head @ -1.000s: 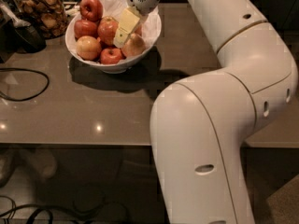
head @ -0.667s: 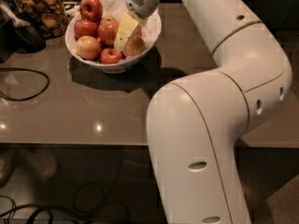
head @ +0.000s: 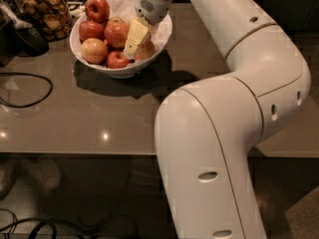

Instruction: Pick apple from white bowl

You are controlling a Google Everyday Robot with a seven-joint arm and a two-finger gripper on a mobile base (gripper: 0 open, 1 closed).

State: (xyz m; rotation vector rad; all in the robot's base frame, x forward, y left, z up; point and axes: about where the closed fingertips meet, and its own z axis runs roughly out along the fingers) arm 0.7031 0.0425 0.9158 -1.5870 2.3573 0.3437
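Observation:
The white bowl (head: 160, 38) stands at the back of the table, lined with white paper and holding several apples. A pale yellow-peach apple (head: 147, 49) lies at the bowl's right side, partly hidden. My gripper (head: 136, 43) reaches down into the bowl from above and sits right against this apple's left side. Another pale apple (head: 94, 51) lies at the front left. Deep red apples (head: 116, 33) fill the middle and back. A small red apple (head: 118, 59) lies at the front.
A glass jar of brown snacks (head: 45, 11) stands left of the bowl, next to a dark object (head: 20, 36). A black cable (head: 30, 86) loops on the table's left. My arm's large white links (head: 234, 133) cover the right of the view. Cables lie on the floor.
My gripper has moved a little lower into the bowl's right side, beside the pale apple. The apples have not visibly moved.

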